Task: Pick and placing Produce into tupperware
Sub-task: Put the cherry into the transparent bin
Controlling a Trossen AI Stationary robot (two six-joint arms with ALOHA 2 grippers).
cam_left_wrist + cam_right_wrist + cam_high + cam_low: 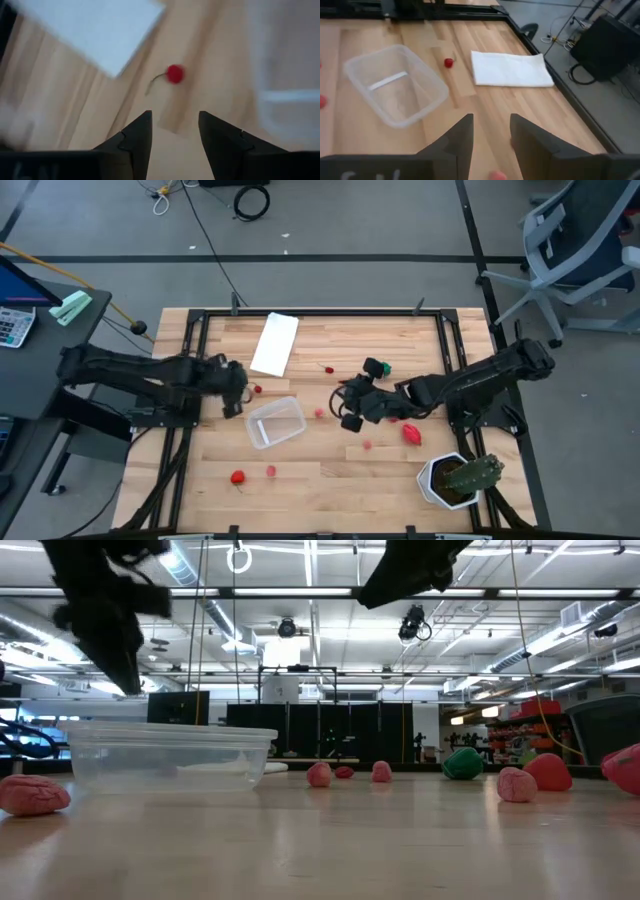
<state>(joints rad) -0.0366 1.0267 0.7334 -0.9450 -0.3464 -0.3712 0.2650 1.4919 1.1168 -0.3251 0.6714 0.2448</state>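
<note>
Pale wood counter [320, 470] fills the frame's centre. Left of centre sits the clear tupperware [275, 422], empty. The left gripper [232, 388], just upper left of it, has fingers partly apart, holding nothing, above a small red cherry [174, 73]. The right gripper [352, 408], right of centre, has fingers partly apart and empty. Red produce lies scattered; a strawberry [412, 434] lies lower right.

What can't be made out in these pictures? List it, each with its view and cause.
- Tupperware contents, in the low view only: just its hazy wall shows.
- Left gripper and the cherry ahead of it: left wrist view is blurred, so the gap between them is unclear.
- Right gripper: a pink piece is cut off by the right wrist view's edge.
</note>
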